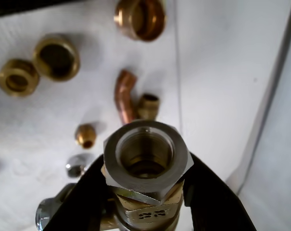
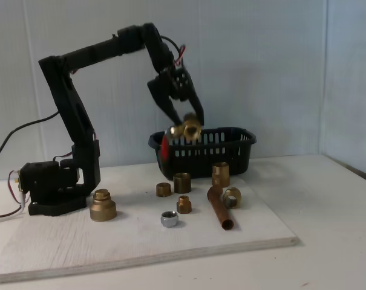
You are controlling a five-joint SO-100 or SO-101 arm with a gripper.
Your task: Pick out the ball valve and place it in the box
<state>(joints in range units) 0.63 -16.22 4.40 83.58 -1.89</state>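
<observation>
In the fixed view the arm (image 2: 80, 103) rises from its base at the left and reaches over to the right; its gripper (image 2: 184, 124) hangs in the air, clamped on the valve (image 2: 186, 128), which sits above the left end of the box (image 2: 231, 151), just at its rim; a red handle (image 2: 165, 147) hangs below the brass body, in front of the box's left wall. The box stands at the back of a white board (image 2: 110, 248), slotted sides facing the camera.

In the wrist view the two black fingers (image 1: 87, 192) close against either side of the valve (image 1: 146, 154); its hexagonal open end faces the camera, round bore visible, and stamped figures show lower on the body.

On the board below lie the loose parts: in the fixed view a large stepped coupling (image 2: 102, 204) near the base, two short brass fittings (image 2: 181, 182) in front of the box, a taller one (image 2: 220, 174) just beside the box, a small brass nut (image 2: 183, 204), a silver nut (image 2: 169, 219), and a copper pipe (image 2: 219, 208) with a brass fitting (image 2: 232, 196) touching its right side; in the wrist view the copper pipe (image 1: 123, 94) shows as a bent elbow, a brass piece against it.
</observation>
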